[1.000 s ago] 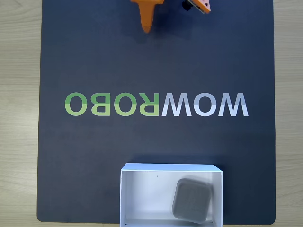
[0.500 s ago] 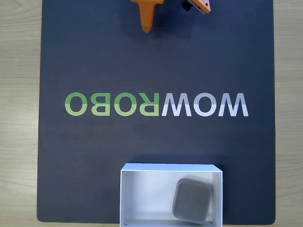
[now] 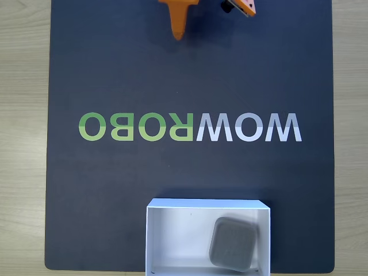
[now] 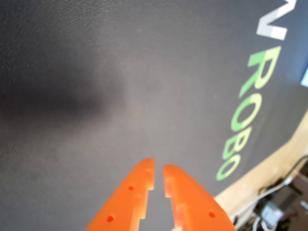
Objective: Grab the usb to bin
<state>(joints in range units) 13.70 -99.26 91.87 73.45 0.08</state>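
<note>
We see the usb (image 3: 232, 243) well apart from the gripper (image 3: 179, 34): the usb lies at the bottom of the fixed view, the orange gripper at the top edge over the dark mat (image 3: 115, 184). The usb sits inside the white bin (image 3: 172, 241), toward its right side, slightly tilted. It is a grey rounded square, plain face up. In the wrist view the gripper (image 4: 159, 174) holds nothing, its fingertips nearly together.

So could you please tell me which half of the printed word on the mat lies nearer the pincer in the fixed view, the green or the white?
The green ROBO half: it sits almost below the orange pincer, while the white WOW half lies further right.
</note>
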